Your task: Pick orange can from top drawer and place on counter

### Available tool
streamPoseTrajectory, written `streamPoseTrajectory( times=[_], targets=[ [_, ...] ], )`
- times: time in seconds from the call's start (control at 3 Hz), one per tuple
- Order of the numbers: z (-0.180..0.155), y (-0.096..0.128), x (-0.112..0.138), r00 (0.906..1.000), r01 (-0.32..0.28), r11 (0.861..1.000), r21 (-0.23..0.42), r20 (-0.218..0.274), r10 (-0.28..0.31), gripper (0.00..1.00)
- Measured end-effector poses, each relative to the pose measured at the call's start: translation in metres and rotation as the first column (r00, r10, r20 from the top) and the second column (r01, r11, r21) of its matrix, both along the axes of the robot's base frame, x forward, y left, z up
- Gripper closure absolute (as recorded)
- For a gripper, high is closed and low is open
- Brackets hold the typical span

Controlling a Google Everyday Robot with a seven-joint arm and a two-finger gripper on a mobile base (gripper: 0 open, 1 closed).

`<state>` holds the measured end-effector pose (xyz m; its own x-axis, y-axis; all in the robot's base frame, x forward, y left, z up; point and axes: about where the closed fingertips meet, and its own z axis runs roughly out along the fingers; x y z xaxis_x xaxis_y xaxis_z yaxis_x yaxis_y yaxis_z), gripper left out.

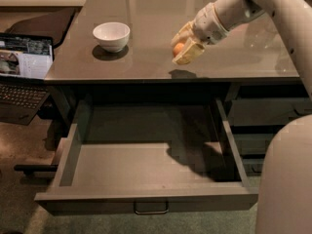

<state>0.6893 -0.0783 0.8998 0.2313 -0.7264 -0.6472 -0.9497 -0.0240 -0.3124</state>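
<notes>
The orange can [178, 48] is a small round orange thing held between the pale fingers of my gripper [184, 47]. The gripper is shut on it and holds it a little above the glossy grey-brown counter [146, 57], right of the middle and near the front edge. Its shadow lies on the counter just below. The top drawer [146, 165] stands pulled wide open under the counter. Its grey inside holds nothing, and its metal pull handle [151, 209] is at front centre.
A white bowl [111, 35] sits on the counter at the left. An open laptop [22, 67] is off the counter's left side. Narrower dark drawers [265, 112] are at the right. My pale arm and body [285, 179] fill the right edge.
</notes>
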Motion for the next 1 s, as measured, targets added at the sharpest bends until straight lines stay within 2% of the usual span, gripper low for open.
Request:
streamPoseTrajectory(
  times=[0.33,0.67,1.0],
  targets=[
    [-0.008,-0.002,0.004,0.9919,0.11,0.993,0.042,-0.068,-0.107,1.0],
    [-0.019,0.0,0.002,0.9697,0.212,0.977,0.038,-0.133,-0.205,1.0],
    [-0.025,0.002,-0.004,0.9415,0.298,0.954,0.028,-0.174,-0.289,1.0]
  ],
)
